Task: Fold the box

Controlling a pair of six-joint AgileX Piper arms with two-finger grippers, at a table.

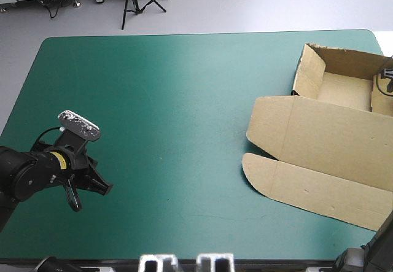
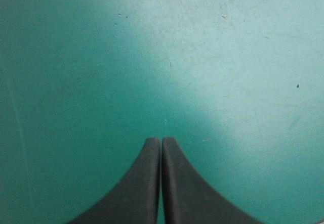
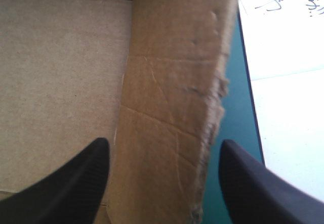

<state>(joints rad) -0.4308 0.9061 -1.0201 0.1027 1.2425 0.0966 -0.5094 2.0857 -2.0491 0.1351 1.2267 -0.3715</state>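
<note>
Near-left of the table: left gripper (image 2: 161, 141), black fingers pressed together into one point, nothing between them. Under it and ahead of it is only bare teal-green cover (image 1: 184, 100) with a few specks, a wide open stretch. The box (image 1: 319, 143) is well apart from this gripper, across the table. The right gripper (image 3: 164, 148) has its fingers spread wide and grips nothing. It straddles an upright side wall (image 3: 172, 97) of the box, one finger on either side; can't tell if either touches the board. The wall's outer edge is ragged. Beside one finger is the tray floor (image 3: 55, 72), flat and bare. Beside the other finger is a thin strip of cover, then the table's edge, then a white surface with dark scribbles (image 3: 288, 82) past it, so little room on that side. Ahead of this gripper the wall runs to a shadowed corner with another raised wall. The box sits at the table's far-right part as an open tray with walls up by the far-right corner. The lid (image 1: 319, 131) lies flat on the cover toward the near edge, and the front flap (image 1: 307, 189), round-cornered, is nearest that edge. The box's right side runs out of the high view.
</note>
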